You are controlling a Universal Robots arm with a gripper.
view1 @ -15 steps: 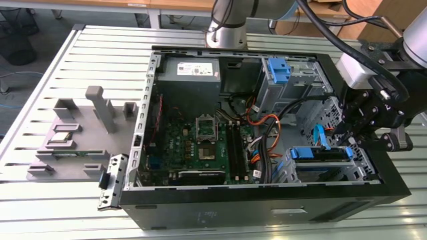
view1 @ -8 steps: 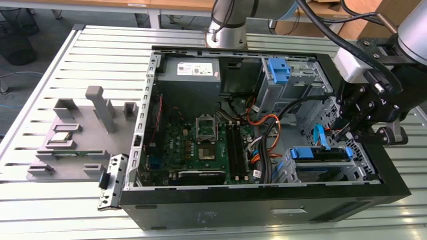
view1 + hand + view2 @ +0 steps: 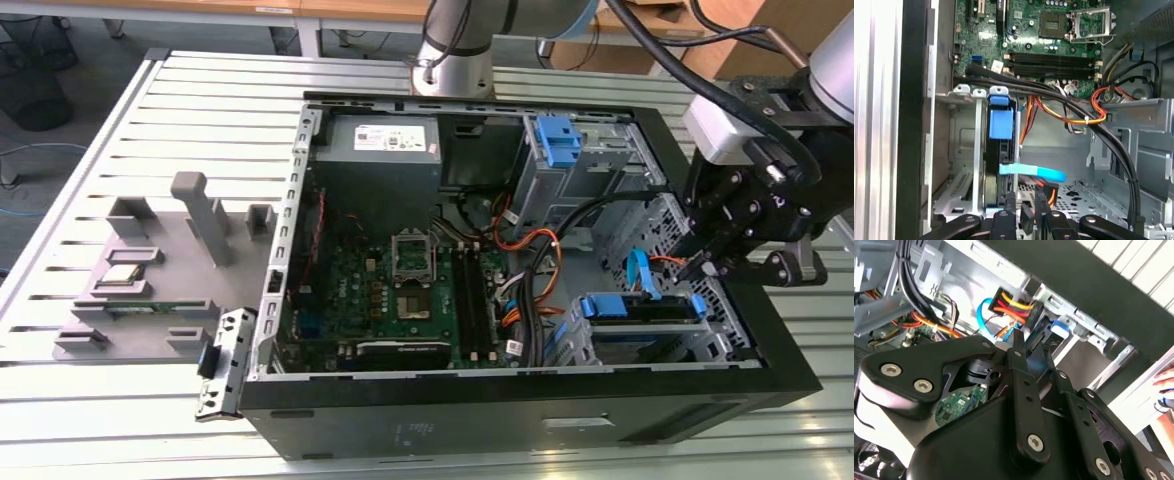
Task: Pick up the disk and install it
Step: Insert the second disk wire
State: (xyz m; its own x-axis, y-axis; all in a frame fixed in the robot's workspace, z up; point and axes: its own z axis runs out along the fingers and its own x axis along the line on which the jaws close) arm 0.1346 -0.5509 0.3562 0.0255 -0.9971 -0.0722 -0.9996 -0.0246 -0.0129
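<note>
One blue-framed disk stands edge-on in its cage slot, fingers drawn narrow just beside it.

From where I stand, the gripper hangs over the open computer case, its fingertips showing against the grey drive-cage metal, drawn close together. In the second wrist view the gripper's own black linkage covers most of what lies beneath it. Just ahead of the gripper in the first wrist view, the disk sits edge-on in its bay; only its blue handle and a dark sliver show, the label hidden. The arm's base is cut off by the exterior view's upper edge.
</note>
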